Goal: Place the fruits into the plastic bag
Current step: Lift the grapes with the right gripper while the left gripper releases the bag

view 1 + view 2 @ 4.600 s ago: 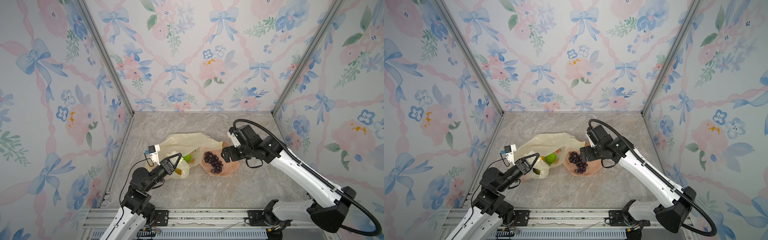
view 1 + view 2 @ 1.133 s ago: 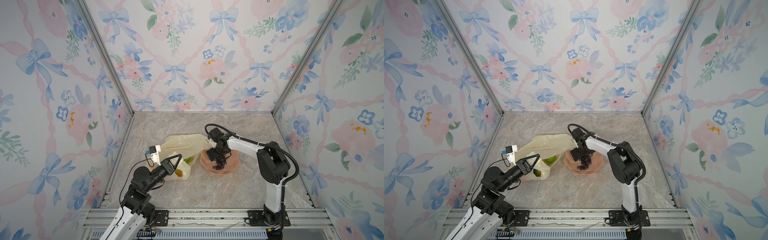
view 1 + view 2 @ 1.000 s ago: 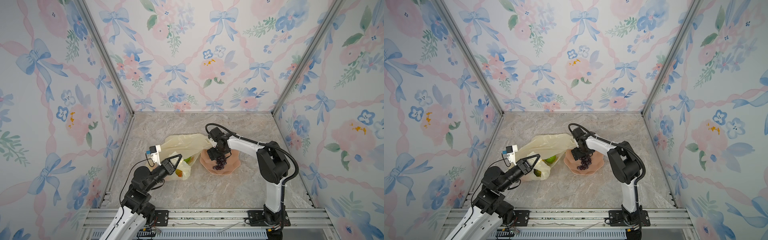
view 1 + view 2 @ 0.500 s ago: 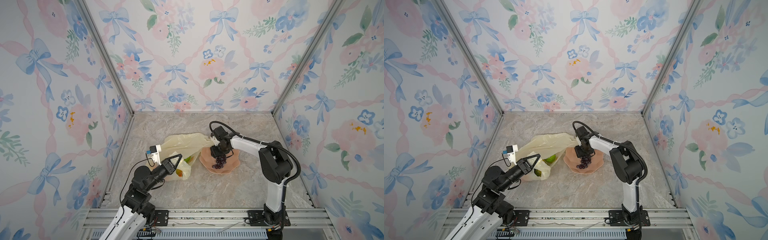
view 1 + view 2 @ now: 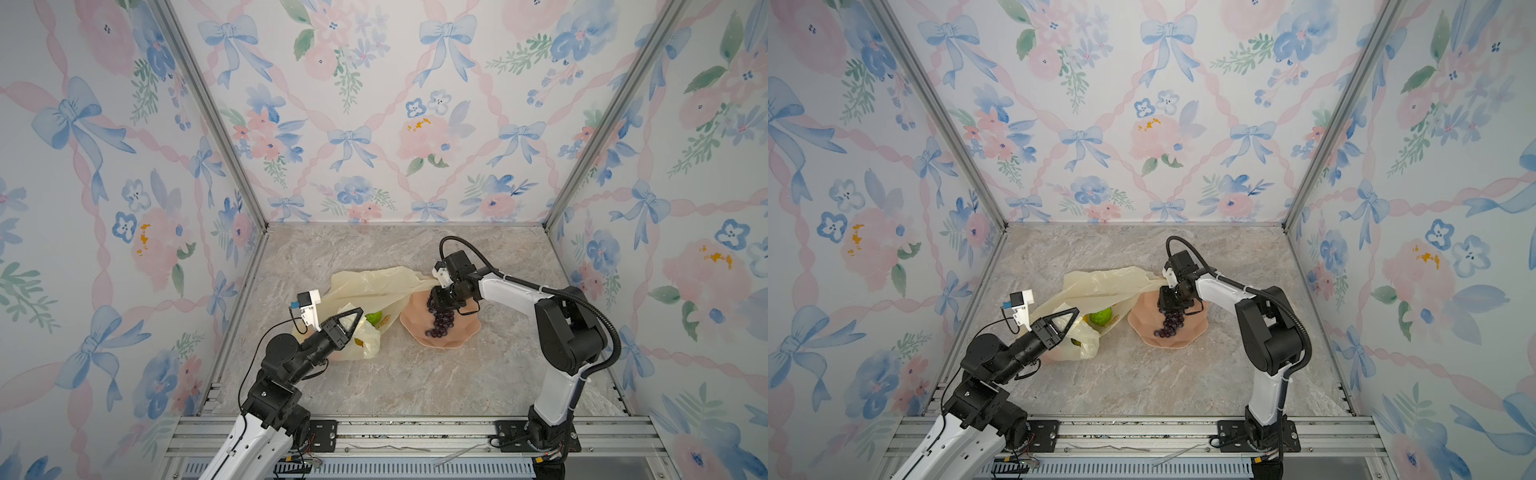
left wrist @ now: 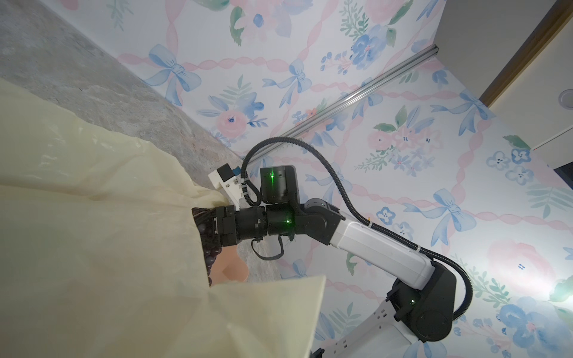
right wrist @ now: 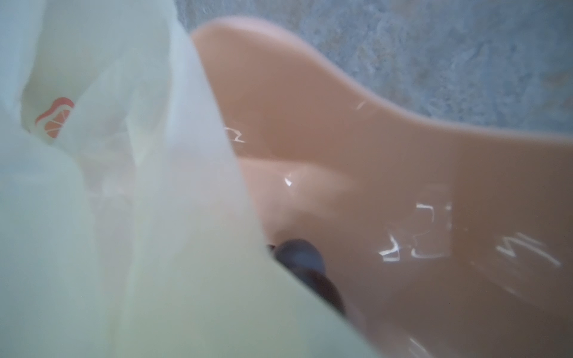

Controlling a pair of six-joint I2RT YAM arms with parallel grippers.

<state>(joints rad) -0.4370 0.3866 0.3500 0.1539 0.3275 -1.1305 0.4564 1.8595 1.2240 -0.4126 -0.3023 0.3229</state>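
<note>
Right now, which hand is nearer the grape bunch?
Right. Right hand grips the grape bunch over the pink dish; left hand holds the plastic bag, apart from it.

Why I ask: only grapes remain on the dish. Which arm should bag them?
Right. The right gripper grips the grape bunch at the pink dish; the left gripper is shut on the plastic bag, holding it open.
</note>
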